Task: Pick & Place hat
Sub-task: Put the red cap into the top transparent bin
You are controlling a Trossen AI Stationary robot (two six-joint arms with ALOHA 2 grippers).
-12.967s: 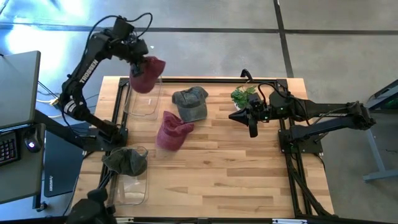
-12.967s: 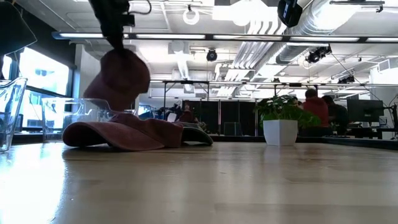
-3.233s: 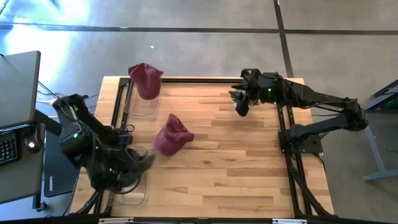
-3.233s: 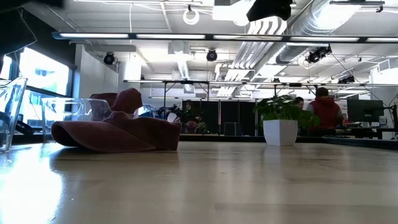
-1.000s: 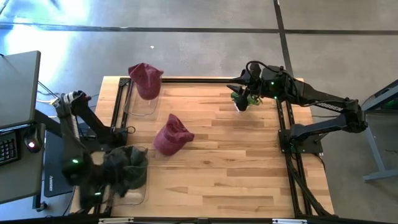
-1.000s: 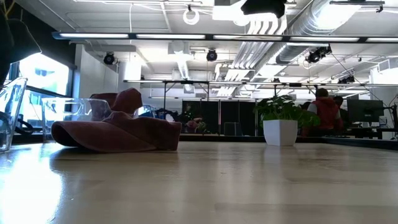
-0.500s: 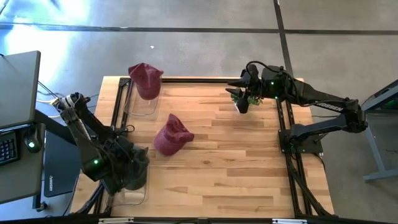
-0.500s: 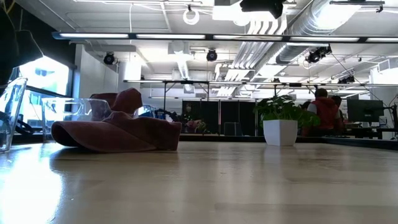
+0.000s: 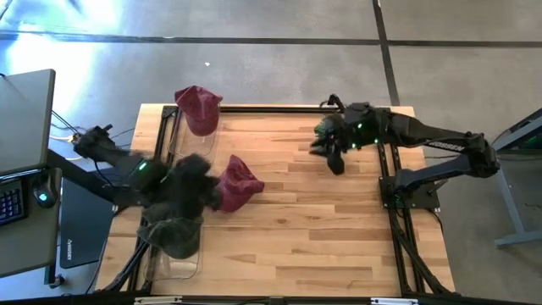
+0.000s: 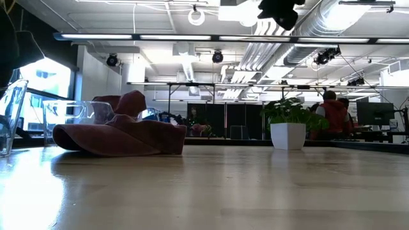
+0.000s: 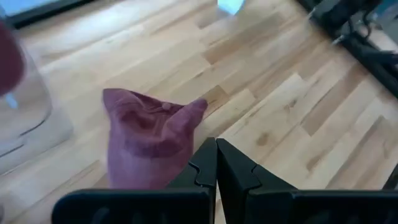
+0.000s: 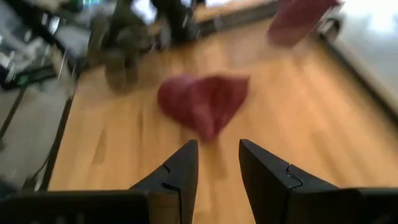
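Note:
A dark red hat (image 9: 237,182) lies on the wooden table left of centre; it also shows in the low view (image 10: 121,133) and both wrist views (image 11: 146,134) (image 12: 205,102). My left gripper (image 9: 207,180) (image 11: 216,148) hovers beside it, on the side toward the table's left edge, shut and touching nothing. My right gripper (image 9: 333,161) (image 12: 214,149) is open above the table's far right part, facing the red hat. A second red hat (image 9: 199,106) sits on the rim of the far clear container. Grey-green hats (image 9: 174,230) fill the near clear container.
Two clear containers (image 9: 196,140) (image 9: 179,258) stand along the table's left edge. A small potted plant (image 9: 326,129) (image 10: 289,124) stands at the far right, close to my right gripper. Bare wood spans the middle and the near right. People show in the room behind.
My left gripper has swung from over the near clear container toward the far edge and the right, up to the red hat on the table. My right gripper has moved from the plant toward the near edge. The hats have stayed where they were.

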